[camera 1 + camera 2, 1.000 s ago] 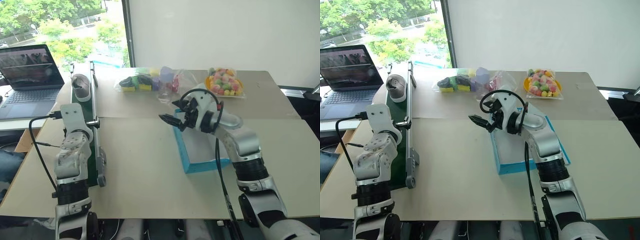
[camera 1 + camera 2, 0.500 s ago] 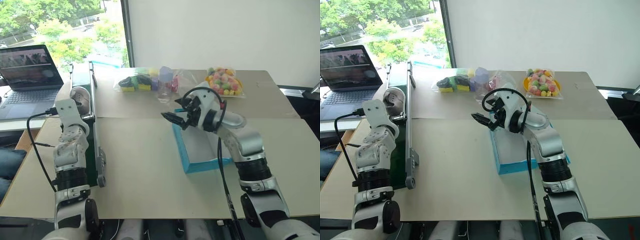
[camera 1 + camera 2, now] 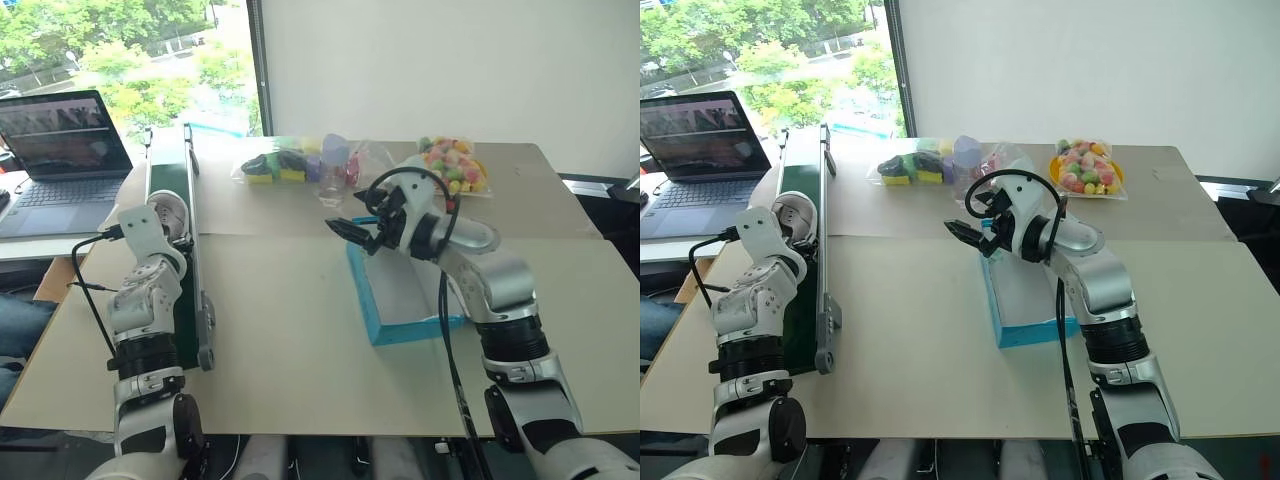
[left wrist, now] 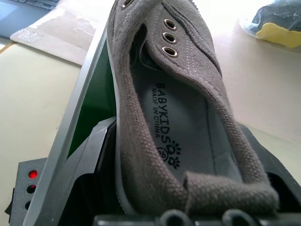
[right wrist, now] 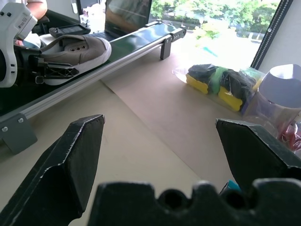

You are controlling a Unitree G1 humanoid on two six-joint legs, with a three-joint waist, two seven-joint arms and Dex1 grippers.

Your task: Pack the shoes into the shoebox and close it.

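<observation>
One grey shoe point(image 3: 170, 212) with a pale sole lies on the long dark green tray point(image 3: 165, 160) at the left. My left gripper point(image 4: 178, 141) is at its heel, with a black finger against each side of it, shut on the shoe. The right wrist view also shows the shoe point(image 5: 75, 49) with those fingers at its heel. The turquoise shoebox point(image 3: 400, 300) lies open in the middle of the table, white inside. My right gripper point(image 3: 345, 228) hovers open above the box's far left corner, holding nothing.
A laptop point(image 3: 60, 150) stands at the far left beyond the tray. Along the table's back edge are a bag of dark and yellow items point(image 3: 275, 165), a plastic cup point(image 3: 333, 160) and a yellow dish of coloured sweets point(image 3: 450, 165).
The shoe has come nearer along the green tray. My left gripper has dipped forward to its heel and closed in from wide open. The right arm has shifted a little to the right and forward.
</observation>
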